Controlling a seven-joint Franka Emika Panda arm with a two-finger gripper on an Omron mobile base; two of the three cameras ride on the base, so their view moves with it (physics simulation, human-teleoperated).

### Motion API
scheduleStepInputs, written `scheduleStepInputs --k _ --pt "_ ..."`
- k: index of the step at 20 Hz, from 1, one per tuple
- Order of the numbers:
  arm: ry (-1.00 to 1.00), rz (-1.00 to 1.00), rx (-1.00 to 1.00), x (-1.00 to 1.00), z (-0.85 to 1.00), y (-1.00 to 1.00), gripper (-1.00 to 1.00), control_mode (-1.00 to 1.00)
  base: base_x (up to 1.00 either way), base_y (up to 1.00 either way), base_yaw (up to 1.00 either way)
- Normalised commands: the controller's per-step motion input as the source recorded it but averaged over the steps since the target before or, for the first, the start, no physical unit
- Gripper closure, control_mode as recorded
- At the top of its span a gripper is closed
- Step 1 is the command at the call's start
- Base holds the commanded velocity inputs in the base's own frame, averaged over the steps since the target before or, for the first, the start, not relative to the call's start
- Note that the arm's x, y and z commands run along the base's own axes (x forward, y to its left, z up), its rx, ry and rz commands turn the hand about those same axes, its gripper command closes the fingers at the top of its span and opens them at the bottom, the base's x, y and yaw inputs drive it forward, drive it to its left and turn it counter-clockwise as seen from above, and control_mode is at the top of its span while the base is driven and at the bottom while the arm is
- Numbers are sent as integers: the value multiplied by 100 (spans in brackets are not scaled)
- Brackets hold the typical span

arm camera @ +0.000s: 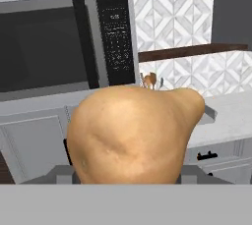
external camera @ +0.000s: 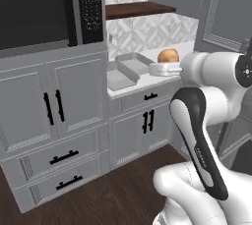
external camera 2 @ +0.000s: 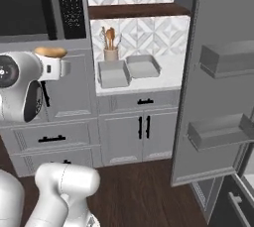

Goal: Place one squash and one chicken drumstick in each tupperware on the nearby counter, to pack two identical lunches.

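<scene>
Pincer [external camera: 165,68] clamped on a tan squash [arm camera: 133,135], carried high in the air, level with the microwave's [arm camera: 54,47] base and short of the desk [external camera 2: 171,72]. Farther off, two grey tupperware tubs [external camera 2: 113,74] [external camera 2: 143,66] sit side by side on that white desk, a utensil crock [external camera 2: 111,52] behind them.

The arm [external camera: 206,121] rises from the lower right, its hand [external camera: 167,68] reaching left short of the counter [external camera: 142,84]. A tan squash [external camera: 168,55] sits on top of the hand; the fingertips cannot be made out. Two grey tupperwares [external camera: 121,74] lie side by side on the counter, left of the hand. A microwave [external camera: 49,8] sits far left, above grey cabinets [external camera: 54,121]. A dark shelf [external camera: 138,9] runs behind.
</scene>
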Motion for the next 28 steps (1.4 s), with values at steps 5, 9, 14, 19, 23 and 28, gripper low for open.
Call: scheduleStepInputs --k 5,9,14,19,23,28 --pt "0 0 0 0 0 0 100 100 69 0 -12" --pt "0 0 0 0 0 0 100 100 67 -7 -33" --pt "0 0 0 0 0 0 100 100 56 -14 -39" --pt "0 0 0 0 0 0 100 100 61 -7 -24" --pt "0 0 0 0 0 0 100 100 72 -9 -10" --pt "0 0 0 0 0 0 100 100 52 -10 -8"
